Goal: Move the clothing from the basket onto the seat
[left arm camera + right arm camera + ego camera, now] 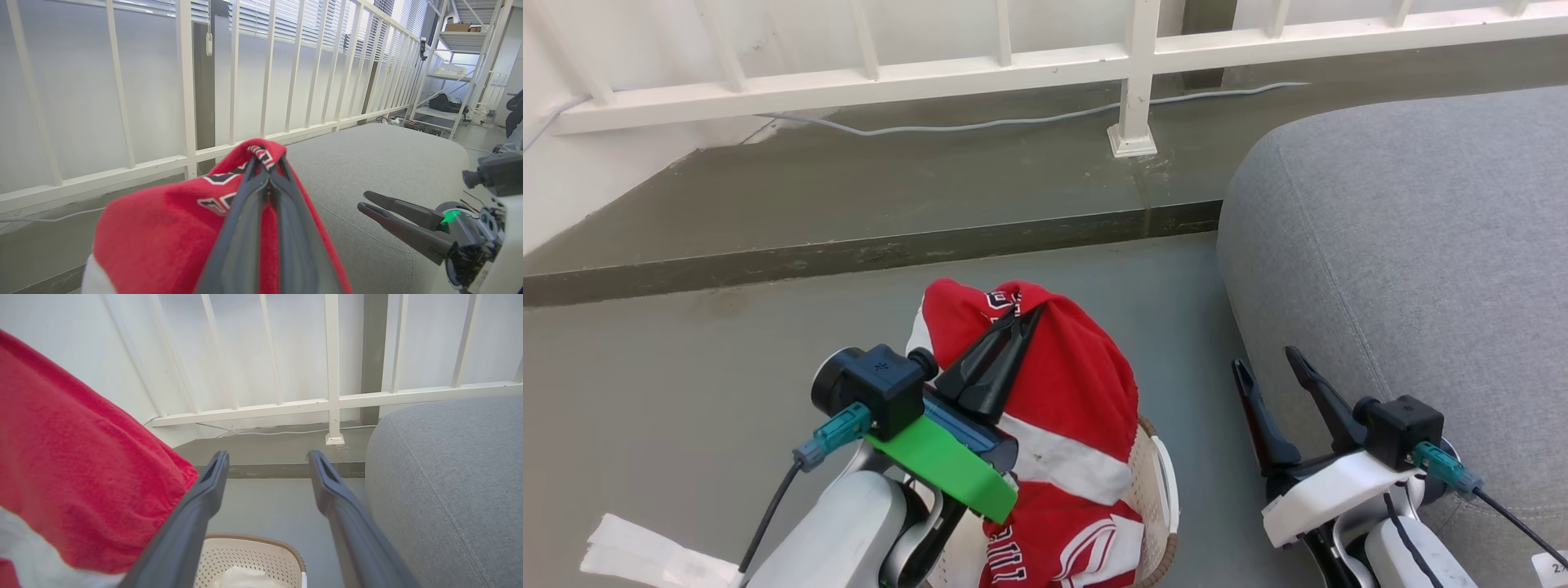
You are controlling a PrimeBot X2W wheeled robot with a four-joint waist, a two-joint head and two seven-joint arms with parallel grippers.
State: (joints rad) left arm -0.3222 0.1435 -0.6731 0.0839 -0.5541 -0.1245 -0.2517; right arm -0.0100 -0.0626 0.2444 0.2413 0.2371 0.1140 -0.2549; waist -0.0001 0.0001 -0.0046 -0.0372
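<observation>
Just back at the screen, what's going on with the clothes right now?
The left gripper is shut on a bunch of red clothing and holds it up over the basket, which stands on the floor next to the grey seat. The lower part of the fabric hangs down to the basket. The right gripper is open and holds nothing, at the near edge of the seat. No clothing lies on the part of the seat in view.
</observation>
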